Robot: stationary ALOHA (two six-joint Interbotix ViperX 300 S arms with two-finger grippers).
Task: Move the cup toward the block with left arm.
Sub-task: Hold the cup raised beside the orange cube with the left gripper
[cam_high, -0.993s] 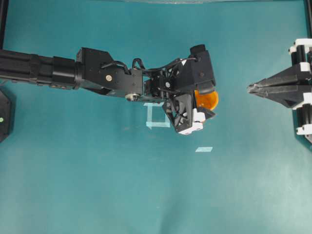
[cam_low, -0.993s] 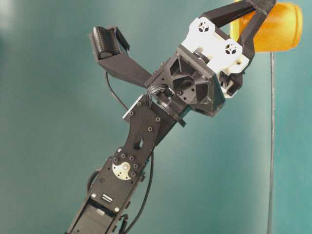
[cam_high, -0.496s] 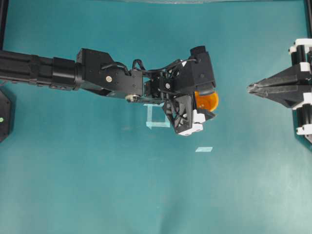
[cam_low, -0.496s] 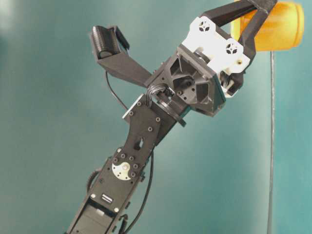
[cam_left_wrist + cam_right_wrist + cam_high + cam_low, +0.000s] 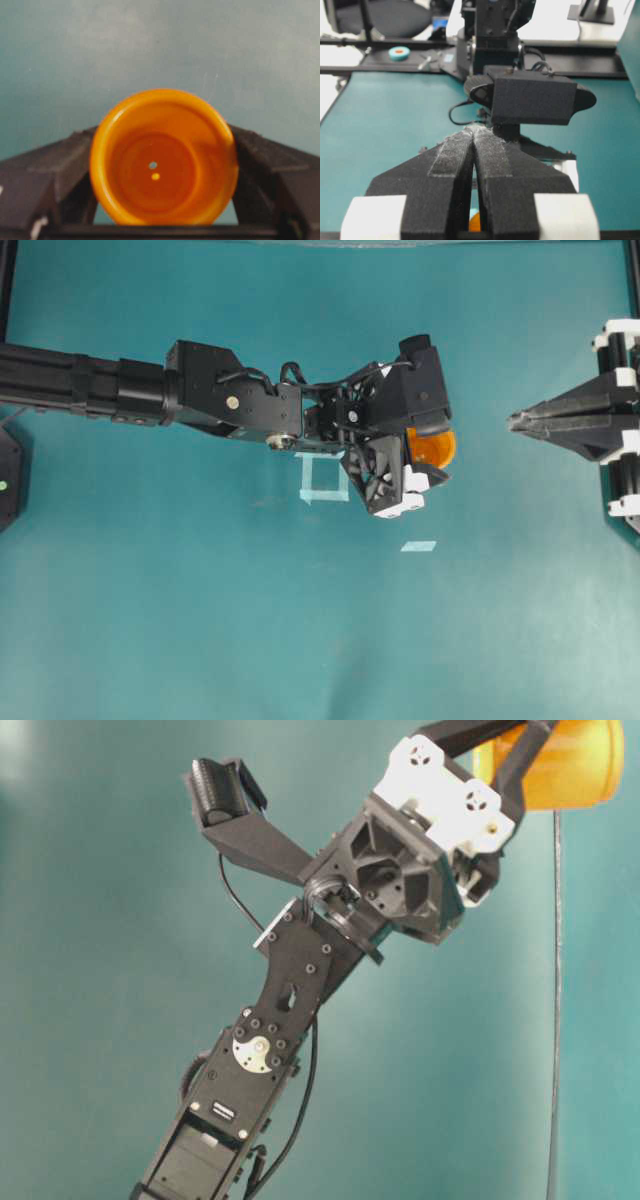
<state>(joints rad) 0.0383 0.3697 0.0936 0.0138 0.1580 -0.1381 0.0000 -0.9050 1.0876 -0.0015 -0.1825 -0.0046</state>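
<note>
Overhead view: the left gripper [image 5: 428, 462] holds the cup [image 5: 432, 447] between wide-set jaws, near the table's [image 5: 200, 620] middle, toward the far edge. Carry step in hand. The block is not visible; locate it before advancing.

Table-level view: cup [image 5: 560, 765] clamped, clear of the teal surface.

Left wrist view: cup [image 5: 163, 157] mouth faces the camera.

Right wrist view: right gripper [image 5: 472, 165] closed, empty; cluttered room behind.

Tape square [image 5: 322, 480], tape strip [image 5: 418, 546], teal table [image 5: 200, 590].
</note>
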